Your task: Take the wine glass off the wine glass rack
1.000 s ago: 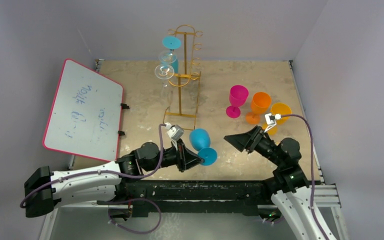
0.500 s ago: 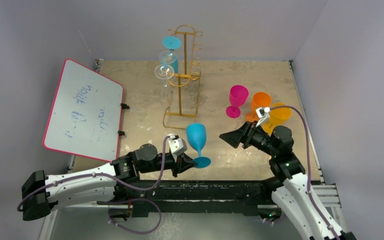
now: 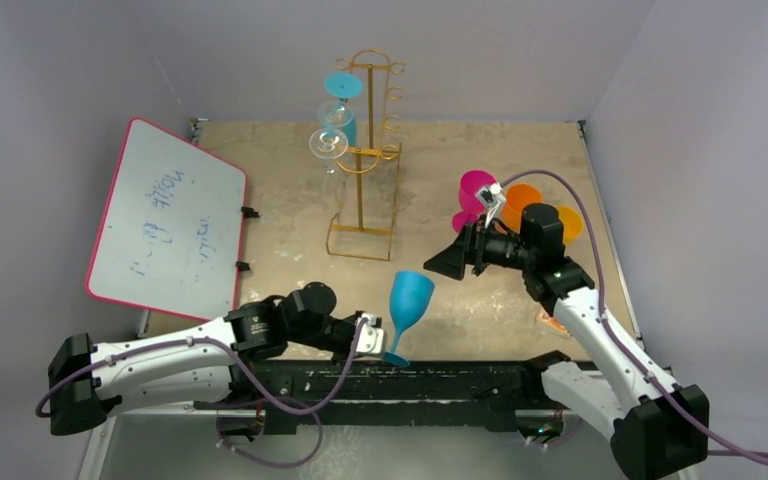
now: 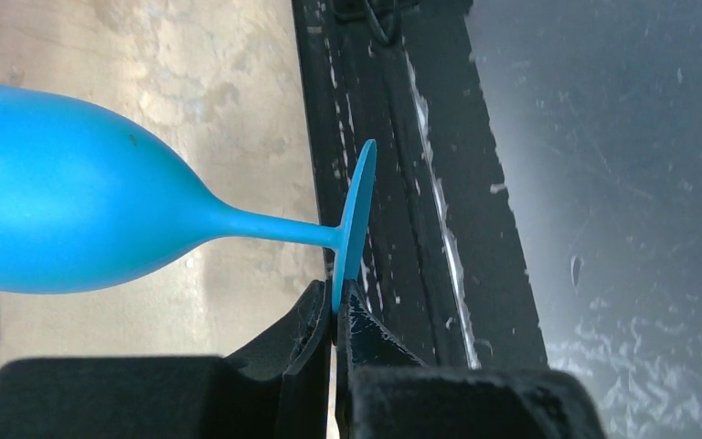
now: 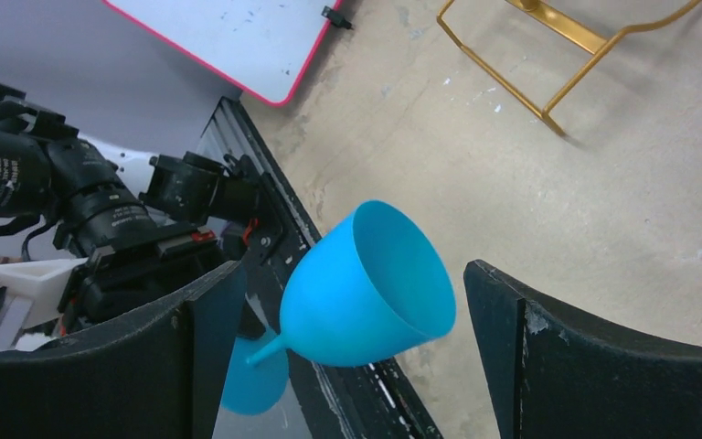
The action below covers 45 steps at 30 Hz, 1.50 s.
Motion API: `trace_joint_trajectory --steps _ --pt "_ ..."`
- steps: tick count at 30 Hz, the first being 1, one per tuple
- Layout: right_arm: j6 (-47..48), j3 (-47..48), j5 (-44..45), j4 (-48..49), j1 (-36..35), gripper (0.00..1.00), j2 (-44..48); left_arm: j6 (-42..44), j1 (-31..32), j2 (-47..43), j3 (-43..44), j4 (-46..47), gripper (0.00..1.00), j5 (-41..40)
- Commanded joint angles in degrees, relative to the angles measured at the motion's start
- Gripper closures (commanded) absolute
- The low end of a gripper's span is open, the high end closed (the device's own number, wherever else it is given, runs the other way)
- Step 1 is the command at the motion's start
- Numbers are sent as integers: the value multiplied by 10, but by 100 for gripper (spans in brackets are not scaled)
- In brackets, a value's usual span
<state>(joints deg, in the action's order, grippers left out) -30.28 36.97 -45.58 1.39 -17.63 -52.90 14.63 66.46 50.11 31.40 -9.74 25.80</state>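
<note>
The gold wire wine glass rack stands at the back centre, with a blue glass and clear glasses still hanging on it; its base shows in the right wrist view. My left gripper is shut on the foot rim of a blue wine glass, held nearly level over the table's near edge. In the left wrist view my gripper pinches the thin foot. My right gripper is open, just right of the bowl. In the right wrist view the bowl lies between its spread fingers, untouched.
A pink-framed whiteboard leans at the left. A pink glass and two orange glasses stand at the right, behind my right arm. The black base rail runs along the near edge under the held glass.
My left gripper pulled the blue glass toward the near edge and tipped it nearly level. My right arm swung left, now pointing at the bowl.
</note>
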Motion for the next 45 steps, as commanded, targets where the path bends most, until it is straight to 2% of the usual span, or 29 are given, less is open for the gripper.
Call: trace_joint_trajectory --steps 1,3,5,8,10,13,15,18,20,24,27,36,41,45 --pt "83 51 -53 -32 -1 8 -19 87 1 -28 16 -53 100 3" --pt "78 54 -104 -28 -1 14 -34 88 1 -40 7 -48 100 -15" --pt "83 62 -134 -35 -1 15 -52 94 1 -45 11 -57 100 -18" --pt "60 70 -107 -37 -1 17 -76 86 1 -45 0 -18 100 2" --pt "39 65 -104 -17 -1 22 -95 87 1 -38 -2 -15 100 6" --pt "6 60 -186 23 -4 26 -139 95 1 -31 5 -40 100 -16" --pt "17 77 -224 6 -25 29 -166 96 1 -31 2 -28 100 -18" --pt "67 111 -201 -48 -78 32 -187 104 0 -30 -17 -7 100 -30" --pt "90 126 -197 -75 -86 44 -196 107 2 -33 -5 -25 100 -46" --pt "52 108 -231 -13 -86 50 -199 111 2 -41 -13 -30 100 -52" --pt "61 119 -244 -24 -87 59 -205 117 2 -31 -6 -52 100 -54" --pt "47 133 -262 -25 -87 70 -193 133 3 -23 1 -76 100 -49" --pt "44 127 -272 -21 -87 82 -195 128 3 -29 0 -74 100 -50" --pt "45 123 -275 -22 -87 83 -195 124 3 -28 -2 -74 100 -59"
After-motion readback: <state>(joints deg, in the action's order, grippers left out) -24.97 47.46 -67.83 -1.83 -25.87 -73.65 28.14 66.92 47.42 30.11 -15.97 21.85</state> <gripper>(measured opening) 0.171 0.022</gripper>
